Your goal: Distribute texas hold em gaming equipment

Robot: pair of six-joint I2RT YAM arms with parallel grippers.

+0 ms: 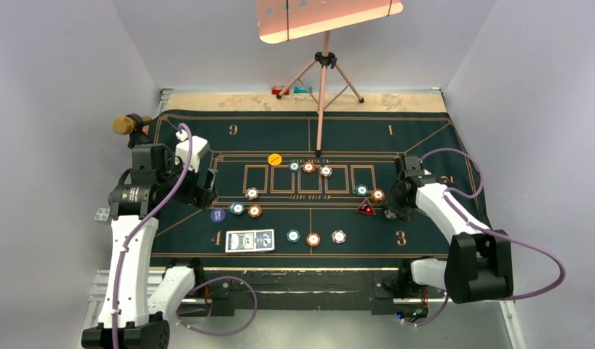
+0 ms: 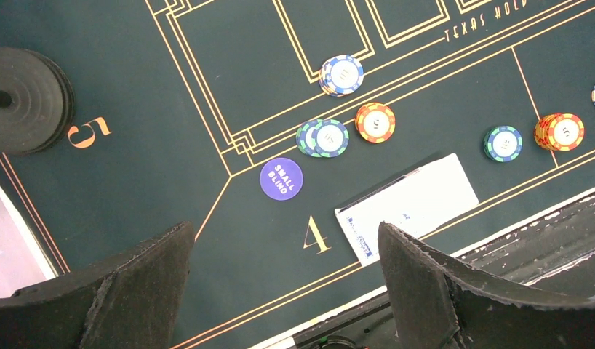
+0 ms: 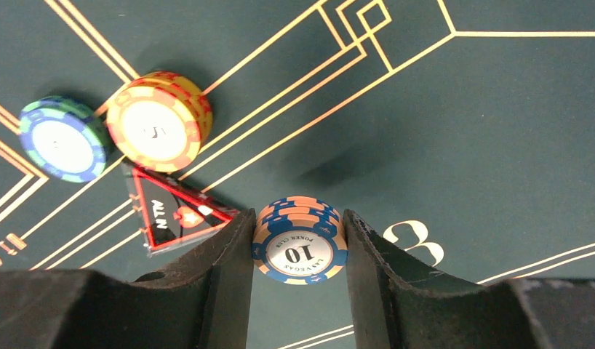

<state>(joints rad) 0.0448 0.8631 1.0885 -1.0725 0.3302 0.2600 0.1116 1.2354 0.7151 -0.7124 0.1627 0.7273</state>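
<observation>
Your right gripper [image 3: 297, 227] pinches the blue chip stack [image 3: 300, 251]; the red marker [image 3: 174, 211] crowds it at nine o'clock. Your left gripper [image 2: 285, 234] is spread wide.

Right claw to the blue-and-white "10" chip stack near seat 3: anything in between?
Nothing visible. The blue-and-white "10" chip stack is clamped between the fingers of the right claw. The red triangular "ALL IN" marker lies just outside one finger, not in the gap.

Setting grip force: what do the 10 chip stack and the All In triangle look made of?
10 chip stack: likely clay-composite or plastic, matte, with printed centre label. All In triangle: probably glossy acrylic; its edges glow red and catch light.
</observation>
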